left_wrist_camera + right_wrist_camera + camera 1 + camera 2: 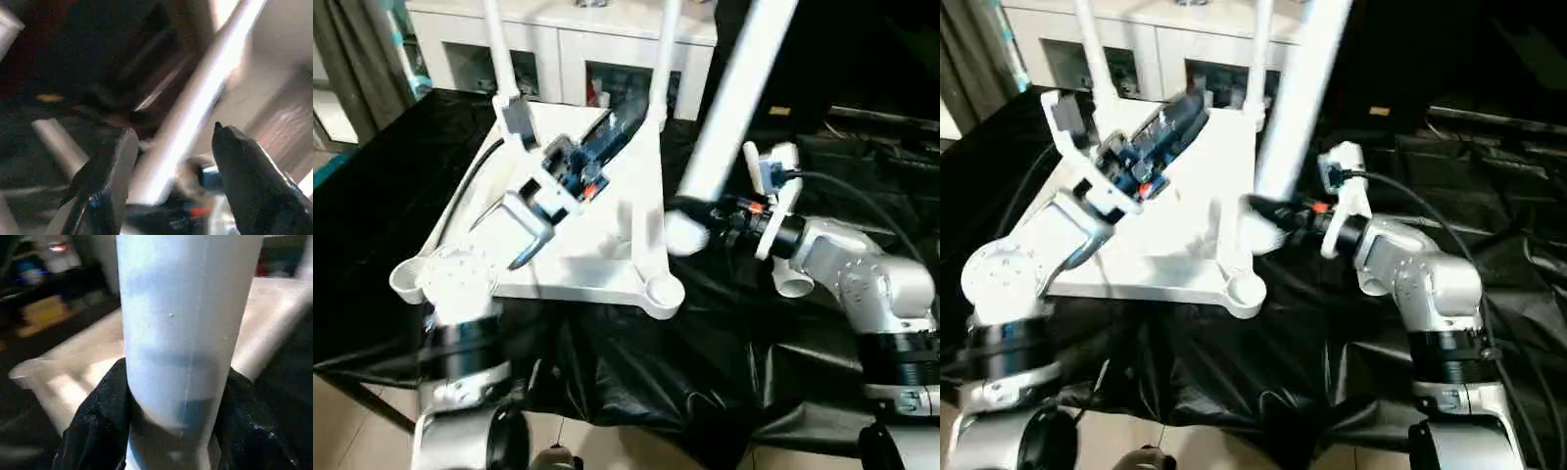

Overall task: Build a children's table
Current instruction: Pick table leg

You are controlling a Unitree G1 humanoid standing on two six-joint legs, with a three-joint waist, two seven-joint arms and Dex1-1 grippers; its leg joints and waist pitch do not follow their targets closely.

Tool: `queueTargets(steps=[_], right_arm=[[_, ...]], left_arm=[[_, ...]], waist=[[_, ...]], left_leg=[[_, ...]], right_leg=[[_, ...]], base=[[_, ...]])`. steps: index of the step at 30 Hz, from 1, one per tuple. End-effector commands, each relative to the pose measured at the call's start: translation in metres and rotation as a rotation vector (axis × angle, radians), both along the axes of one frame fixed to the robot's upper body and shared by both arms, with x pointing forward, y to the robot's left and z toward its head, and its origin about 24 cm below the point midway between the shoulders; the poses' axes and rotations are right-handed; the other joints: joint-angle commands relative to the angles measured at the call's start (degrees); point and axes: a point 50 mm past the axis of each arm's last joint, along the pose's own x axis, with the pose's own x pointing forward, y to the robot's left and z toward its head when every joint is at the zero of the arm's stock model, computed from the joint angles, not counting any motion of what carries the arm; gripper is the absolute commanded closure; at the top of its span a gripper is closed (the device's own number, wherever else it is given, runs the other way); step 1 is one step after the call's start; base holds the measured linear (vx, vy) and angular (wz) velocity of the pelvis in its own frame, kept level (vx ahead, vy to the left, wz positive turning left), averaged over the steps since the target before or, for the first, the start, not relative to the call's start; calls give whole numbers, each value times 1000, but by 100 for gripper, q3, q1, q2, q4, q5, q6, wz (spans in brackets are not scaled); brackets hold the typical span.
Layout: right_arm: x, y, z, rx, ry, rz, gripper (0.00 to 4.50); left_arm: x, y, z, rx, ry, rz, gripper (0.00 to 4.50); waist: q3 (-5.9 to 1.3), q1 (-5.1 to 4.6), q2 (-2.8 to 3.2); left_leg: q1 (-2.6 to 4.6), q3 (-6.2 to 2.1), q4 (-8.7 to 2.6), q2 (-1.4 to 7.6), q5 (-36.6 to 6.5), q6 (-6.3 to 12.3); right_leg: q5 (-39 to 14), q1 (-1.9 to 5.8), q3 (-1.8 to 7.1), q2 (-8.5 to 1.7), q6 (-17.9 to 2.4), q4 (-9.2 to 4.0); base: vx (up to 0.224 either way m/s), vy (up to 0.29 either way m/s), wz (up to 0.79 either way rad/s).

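The children's table top (597,245) lies upside down on the black-draped work table. Two white legs (494,39) stand upright in its far corner lobes. My right gripper (690,220) is shut on a third leg (739,88) near its thick lower end. That leg tilts up and away, its end hovering just off the top's right edge. In the right wrist view the black fingers (98,421) clasp the tube. The near-right lobe (664,291) is an empty socket. My left gripper (171,142) reaches over the top toward the far right leg, open, holding nothing.
A white glass-door cabinet (568,54) stands close behind the work table. Black cables (862,196) run across the drape (636,372) on the right. The work table's near edge and floor (352,431) show at the lower left.
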Motion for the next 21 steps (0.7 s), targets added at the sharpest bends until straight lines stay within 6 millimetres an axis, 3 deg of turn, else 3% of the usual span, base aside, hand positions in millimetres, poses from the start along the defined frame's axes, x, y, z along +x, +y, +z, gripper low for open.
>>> queueTargets(steps=[1, 3, 4, 5, 6, 7, 10, 11, 13, 15, 18, 19, 21], right_arm=[[0, -2, 2, -29, -44, -56, 259], [-2, 3, -5, -55, -55, -80, 259], [-4, 5, -9, -58, -46, -74, 259], [-5, 6, -10, -60, -43, -72, 259], [-8, 9, -17, -83, -35, -43, 259], [-8, 9, -17, -84, -35, -42, 259], [-13, 12, -24, -113, -42, -4, 259], [-14, 13, -25, -121, -54, 0, 259], [-15, 12, -25, -125, -65, -1, 259], [-16, 12, -26, -124, -65, -2, 259], [-21, 11, -28, -136, -64, 31, 259], [-22, 11, -28, -137, -62, 43, 259], [-24, 10, -29, -148, -64, 59, 259]], left_arm=[[5, -5, -10, 305, -99, 99, 165], [5, -1, -22, 617, -270, 113, 165], [4, 3, -28, 724, -333, 79, 165], [3, 5, -30, 766, -356, 64, 165], [-4, 11, -40, 839, -393, -67, 165], [-4, 11, -40, 841, -394, -70, 165], [-21, 22, -62, 971, -373, -329, 165], [-23, 27, -68, 993, -346, -373, 165], [-20, 30, -72, 1012, -357, -393, 199], [-16, 31, -75, 1024, -377, -393, 213], [-5, 35, -82, 1077, -415, -448, 238], [-2, 36, -83, 1085, -420, -456, 249], [3, 37, -83, 1096, -420, -468, 249]], waist=[[-479, -25, 67], [-480, -13, 68], [-477, -37, 49], [-486, -59, 81], [-482, -95, 45], [-491, -127, 84], [-463, -160, 89], [-462, -161, 129], [-448, -168, 122], [-434, -162, 159], [-423, -151, 162], [-441, -155, 187], [-452, -158, 200]], left_leg=[[161, -152, -391, 323, -672, -237], [178, -186, -424, 335, -772, -217], [169, -182, -431, 332, -767, -216], [185, -171, -426, 331, -719, -308], [175, -163, -430, 327, -662, -345], [174, -146, -423, 323, -651, -393], [173, -126, -435, 317, -835, -405], [193, -128, -437, 319, -936, -414], [205, -123, -448, 321, -1113, -447], [225, -125, -452, 318, -1291, -463], [244, -123, -462, 313, -1498, -473], [214, -160, -482, 329, -1510, -513], [221, -159, -470, 331, -1526, -521]], right_leg=[[-323, 250, 289, -498, -636, -466], [-515, 220, 291, -499, -331, -504], [-548, 228, 297, -495, -289, -505], [-413, 217, 286, -491, -374, -463], [-226, 226, 278, -489, -526, -451], [-88, 215, 273, -482, -682, -389], [-143, 204, 280, -486, -876, -395], [-257, 198, 287, -499, -903, -407], [-439, 187, 291, -507, -960, -424], [-679, 172, 303, -517, -962, -475], [-946, 163, 314, -517, -884, -531], [-874, 203, 305, -541, -904, -496], [-751, 200, 303, -544, -975, -468]], base=[[0, 0, 0], [0, 0, 0], [0, 0, 0], [0, 0, 0], [0, 0, 0], [0, 0, 0], [0, 0, 0], [0, 0, 0], [0, 0, 0], [0, 0, 0], [0, 0, 0], [0, 0, 0], [0, 0, 0]])
